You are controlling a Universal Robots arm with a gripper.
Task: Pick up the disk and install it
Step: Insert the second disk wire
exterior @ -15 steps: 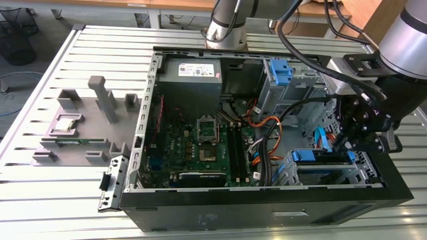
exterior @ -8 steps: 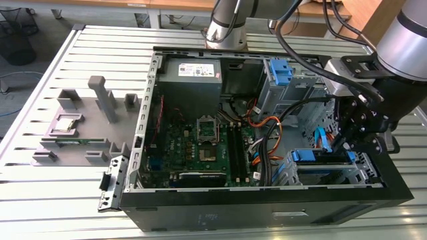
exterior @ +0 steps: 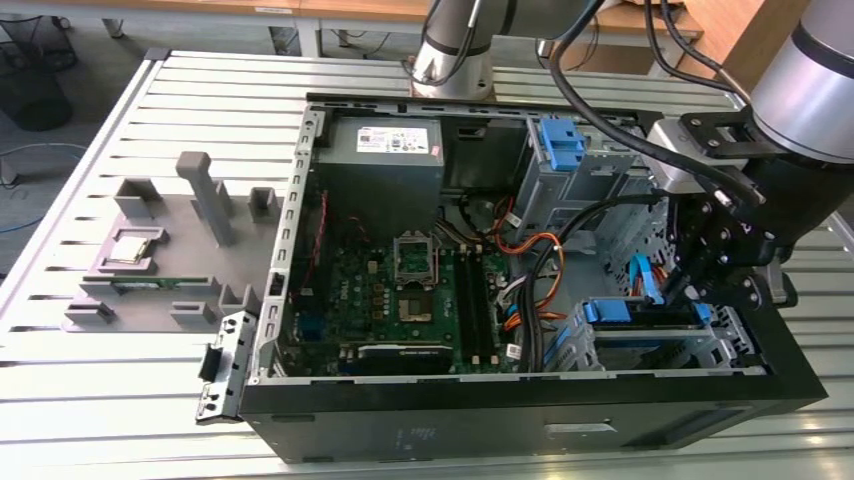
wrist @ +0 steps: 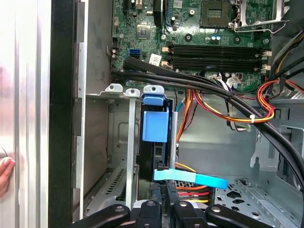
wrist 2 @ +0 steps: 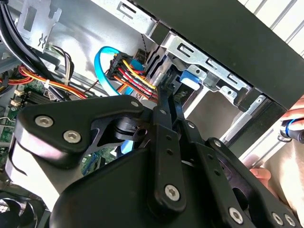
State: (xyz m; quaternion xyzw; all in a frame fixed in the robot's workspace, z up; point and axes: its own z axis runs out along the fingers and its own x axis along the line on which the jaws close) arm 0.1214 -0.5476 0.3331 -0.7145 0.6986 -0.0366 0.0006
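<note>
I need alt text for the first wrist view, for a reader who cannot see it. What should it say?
Inside an open computer case, the gripper sits at a metal drive bay where the blue-railed disk stands on edge. Beyond lie the green motherboard, black cable bundles and orange, red and yellow wires.

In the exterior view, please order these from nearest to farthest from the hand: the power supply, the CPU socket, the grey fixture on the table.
1. CPU socket, mid-case, nearest the hand.
2. Power supply, at the case's rear corner.
3. Grey fixture, outside the case on the exterior view's left.
</note>
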